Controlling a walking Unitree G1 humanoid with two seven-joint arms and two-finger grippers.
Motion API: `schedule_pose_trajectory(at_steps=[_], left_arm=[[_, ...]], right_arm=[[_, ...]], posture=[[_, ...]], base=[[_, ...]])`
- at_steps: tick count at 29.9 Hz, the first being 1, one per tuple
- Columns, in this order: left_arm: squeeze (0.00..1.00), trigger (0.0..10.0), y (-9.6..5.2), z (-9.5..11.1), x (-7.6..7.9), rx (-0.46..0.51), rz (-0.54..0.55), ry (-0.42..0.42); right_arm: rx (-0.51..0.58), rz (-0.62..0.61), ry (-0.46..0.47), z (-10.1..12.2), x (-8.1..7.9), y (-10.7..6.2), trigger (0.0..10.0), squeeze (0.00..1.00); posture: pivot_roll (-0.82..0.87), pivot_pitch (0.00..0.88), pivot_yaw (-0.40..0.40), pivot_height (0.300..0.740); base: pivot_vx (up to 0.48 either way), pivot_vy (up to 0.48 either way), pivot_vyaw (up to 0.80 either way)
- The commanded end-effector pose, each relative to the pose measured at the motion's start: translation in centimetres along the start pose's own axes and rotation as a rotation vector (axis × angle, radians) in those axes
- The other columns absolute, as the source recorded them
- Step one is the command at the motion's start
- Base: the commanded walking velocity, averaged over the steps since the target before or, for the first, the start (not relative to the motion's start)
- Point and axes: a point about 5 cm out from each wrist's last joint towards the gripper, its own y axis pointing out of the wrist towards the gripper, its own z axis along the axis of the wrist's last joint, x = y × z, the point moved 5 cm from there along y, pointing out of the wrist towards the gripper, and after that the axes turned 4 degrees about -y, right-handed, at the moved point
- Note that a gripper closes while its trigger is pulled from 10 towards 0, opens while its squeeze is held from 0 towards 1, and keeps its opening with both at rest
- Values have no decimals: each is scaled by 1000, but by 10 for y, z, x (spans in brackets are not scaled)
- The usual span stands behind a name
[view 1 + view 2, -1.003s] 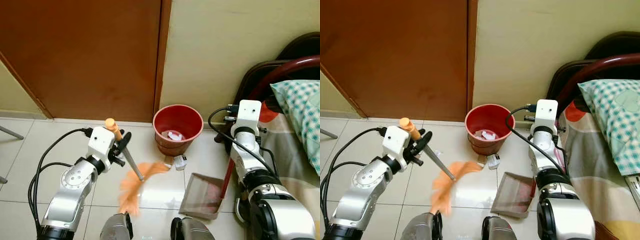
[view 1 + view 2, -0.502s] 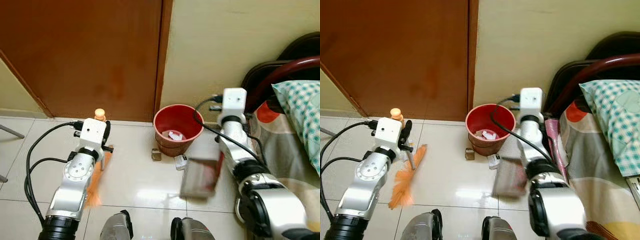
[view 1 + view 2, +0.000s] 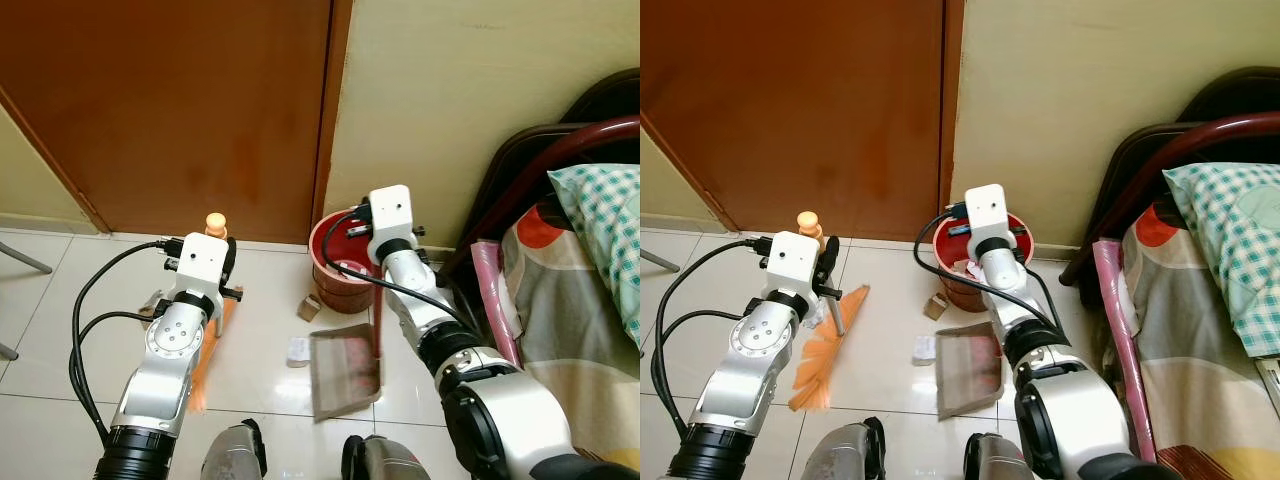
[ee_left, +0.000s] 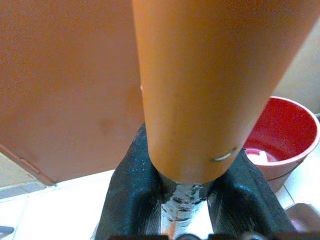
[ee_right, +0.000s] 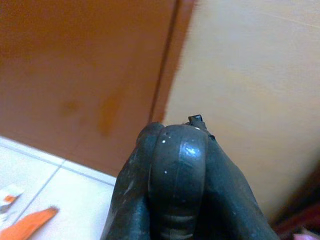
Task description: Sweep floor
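Note:
My left gripper [image 3: 226, 272] is shut on the broom's metal shaft just below its orange handle [image 4: 195, 85]. The broom stands nearly upright at the left, and its orange bristles [image 3: 820, 360] rest on the tiles. My right gripper [image 5: 177, 165] is shut on the dark top of the dustpan's red handle [image 3: 380, 320]. The brown dustpan [image 3: 345, 375] lies on the floor in front of the red bucket [image 3: 335, 272], which my right arm partly hides. A brown scrap [image 3: 309, 308] and a white paper [image 3: 296, 350] lie just left of the dustpan.
A brown door [image 3: 180, 110] and a cream wall [image 3: 470, 90] stand behind. A bed with a dark frame [image 3: 560, 140] and a checked pillow [image 3: 605, 220] is at the right. More litter [image 3: 155, 303] lies left of my left arm. My feet [image 3: 235, 455] are at the bottom.
My right arm swung left with the dustpan, from beside the bed to in front of the bucket. The broom's bristles went from the middle of the floor out to the left.

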Motion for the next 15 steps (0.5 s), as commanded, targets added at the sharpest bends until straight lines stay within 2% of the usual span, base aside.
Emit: schedule_pose_trajectory(at_steps=[1,2,3,6,7,10,12,15], left_arm=[[0,10000,0,6,10,18,-40,-12],[0,10000,0,6,12,15,-55,-17],[0,10000,-1,5,16,7,-79,-21],[0,10000,-3,4,21,-2,-109,-30],[0,10000,-5,3,23,-8,-119,-36],[0,10000,-8,1,29,-17,-140,-47],[0,10000,-10,-1,35,-23,-155,-52],[0,10000,-13,-3,41,-33,-176,-63]], right_arm=[[-6,23,3,-7,-1,-4,10000,0],[-2,23,12,-8,2,-5,10000,0],[22,-5,36,-6,12,-7,10000,0],[63,-45,85,-1,29,-8,10000,0],[87,-75,121,3,40,-9,10000,0],[104,-113,192,6,58,-10,10000,0],[108,-118,232,5,67,-11,10000,0],[111,-120,233,3,74,-16,10000,0]], posture=[[108,128,-66,740],[108,128,-66,740],[108,131,-67,740],[108,131,-67,740],[110,132,-66,740],[110,132,-65,740],[110,131,-67,740],[109,129,-68,740]], base=[[0,0,0],[0,0,0],[0,0,0],[0,0,0],[0,0,0],[0,0,0],[0,0,0],[0,0,0]])
